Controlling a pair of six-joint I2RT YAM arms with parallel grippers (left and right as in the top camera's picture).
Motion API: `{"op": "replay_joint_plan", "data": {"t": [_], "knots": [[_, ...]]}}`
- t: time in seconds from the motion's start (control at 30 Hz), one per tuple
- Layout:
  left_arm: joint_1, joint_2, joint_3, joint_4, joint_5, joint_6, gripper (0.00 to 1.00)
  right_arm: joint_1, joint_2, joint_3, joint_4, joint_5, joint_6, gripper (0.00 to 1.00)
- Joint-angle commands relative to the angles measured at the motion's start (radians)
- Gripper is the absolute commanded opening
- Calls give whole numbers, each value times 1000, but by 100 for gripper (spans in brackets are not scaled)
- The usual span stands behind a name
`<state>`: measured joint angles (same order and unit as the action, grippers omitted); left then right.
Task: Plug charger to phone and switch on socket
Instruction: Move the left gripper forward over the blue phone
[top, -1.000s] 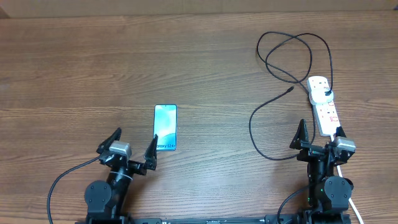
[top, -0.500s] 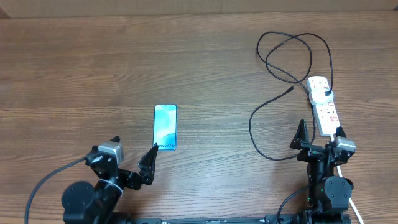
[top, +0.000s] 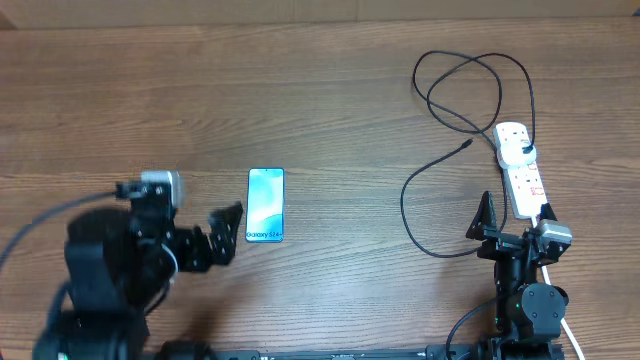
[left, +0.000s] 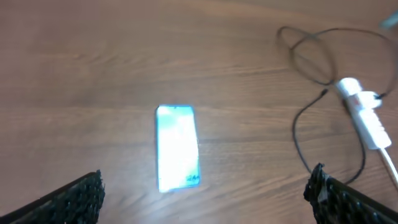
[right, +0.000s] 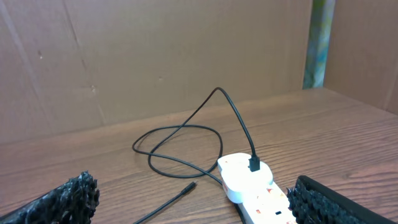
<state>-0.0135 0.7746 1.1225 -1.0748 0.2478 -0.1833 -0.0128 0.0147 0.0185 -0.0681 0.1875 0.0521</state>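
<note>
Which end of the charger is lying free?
The small connector tip, loose on the table left of the socket; the other end, the white plug head, sits in the socket.

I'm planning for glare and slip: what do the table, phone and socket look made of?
The table looks like wood or wood-look laminate with a matte finish, going by its brown grain streaks. The phone probably has a glass front, since its lit screen looks smooth and glossy. The socket seems to be white moulded plastic, slightly shiny.
</note>
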Motion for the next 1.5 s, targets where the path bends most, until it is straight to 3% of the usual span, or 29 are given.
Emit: {"op": "replay_joint_plan", "data": {"t": [0.0,0.2,0.47,0.6,1.47], "knots": [[0,137,166,-75,-99,-77,100,-2,-12,-11,7,6,3,100],[-56,323,371,-185,-117,-88,100,-2,-12,-11,7,6,3,100],[-361,490,458,-206,-370,-188,100,-2,-12,-11,7,6,2,100],[-441,560,457,-196,-405,-196,100,-2,-12,-11,7,6,2,100],[-419,1017,457,-261,-414,-250,100,-2,-12,-11,7,6,3,100]]}}
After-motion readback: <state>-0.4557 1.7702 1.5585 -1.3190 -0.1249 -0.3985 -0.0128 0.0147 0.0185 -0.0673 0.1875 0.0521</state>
